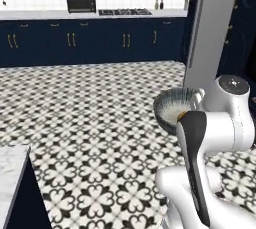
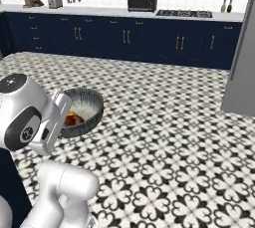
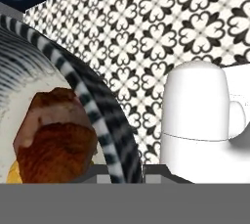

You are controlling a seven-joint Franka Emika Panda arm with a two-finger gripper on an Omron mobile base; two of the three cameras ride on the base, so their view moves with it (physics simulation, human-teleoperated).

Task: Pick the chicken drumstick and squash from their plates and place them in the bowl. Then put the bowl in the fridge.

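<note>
The dark grey ribbed bowl (image 1: pixel 170 107) (image 2: pixel 88 103) hangs in the air above the patterned floor, at the end of my arm. My gripper (image 3: pixel 119 171) is shut on the bowl's rim (image 3: pixel 105 130), which runs between the fingertips. Inside the bowl lies the reddish-brown chicken drumstick (image 3: pixel 56 137) (image 2: pixel 74 120). A yellow edge of the squash (image 3: pixel 13 171) peeks out beneath it. The tall grey fridge (image 1: pixel 210 28) (image 2: pixel 241 72) stands just beyond the bowl to the right. The plates are out of view.
Navy cabinets with gold handles (image 1: pixel 70 40) (image 2: pixel 124 38) line the far wall under a counter with a black microwave (image 1: pixel 81 3). A marble counter corner (image 1: pixel 10 173) sits at the near left. Patterned tile floor (image 2: pixel 164 137) spreads between.
</note>
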